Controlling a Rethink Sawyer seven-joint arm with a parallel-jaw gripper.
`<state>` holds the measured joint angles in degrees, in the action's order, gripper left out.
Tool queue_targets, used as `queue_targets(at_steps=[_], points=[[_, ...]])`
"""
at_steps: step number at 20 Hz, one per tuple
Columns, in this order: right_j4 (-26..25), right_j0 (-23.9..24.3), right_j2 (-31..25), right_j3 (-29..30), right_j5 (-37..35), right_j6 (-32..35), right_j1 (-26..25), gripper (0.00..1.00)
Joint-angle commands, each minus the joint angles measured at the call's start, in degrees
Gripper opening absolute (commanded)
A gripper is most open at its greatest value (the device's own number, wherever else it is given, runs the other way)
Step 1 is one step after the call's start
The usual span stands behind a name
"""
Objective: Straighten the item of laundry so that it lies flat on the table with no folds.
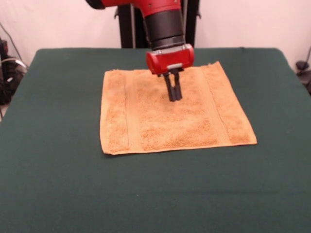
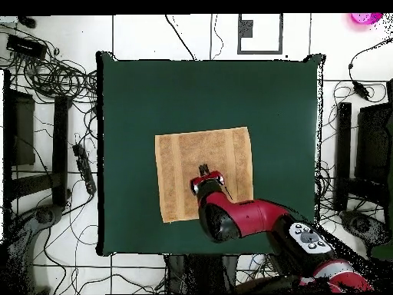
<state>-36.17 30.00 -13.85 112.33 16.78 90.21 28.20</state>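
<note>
The orange-tan towel (image 1: 160, 121) lies spread out on the dark green table (image 1: 53, 160), roughly square, with band stripes near its left and right edges and no visible folds. In the overhead view the towel (image 2: 176, 177) sits near the middle of the table (image 2: 153, 92). My gripper (image 1: 174, 98) points down over the towel's middle, toward its far half. Its two dark fingers stand close together, shut, with the tips at or just above the cloth. It holds nothing that I can see. The gripper also shows in the overhead view (image 2: 203, 167).
The red and black arm (image 2: 253, 219) reaches in over the table's robot-side edge and covers the towel's corner there. Cables and dark stands (image 2: 46, 154) lie on the floor around the table.
</note>
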Motion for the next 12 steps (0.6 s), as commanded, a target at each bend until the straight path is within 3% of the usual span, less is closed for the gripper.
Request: queue_targets(at_steps=[1, 4, 9, 12], points=[[-2.99, -1.75, 0.09, -4.16, -14.55, -0.99, 1.72, 0.0], [-5.31, 1.04, -1.77, -2.67, -15.3, -0.82, 4.27, 0.0], [-6.66, 0.62, -1.81, -3.1, -16.68, 0.65, 5.88, 0.0], [-6.78, 3.42, -5.53, -1.99, -19.57, -0.28, 7.3, 0.0]])
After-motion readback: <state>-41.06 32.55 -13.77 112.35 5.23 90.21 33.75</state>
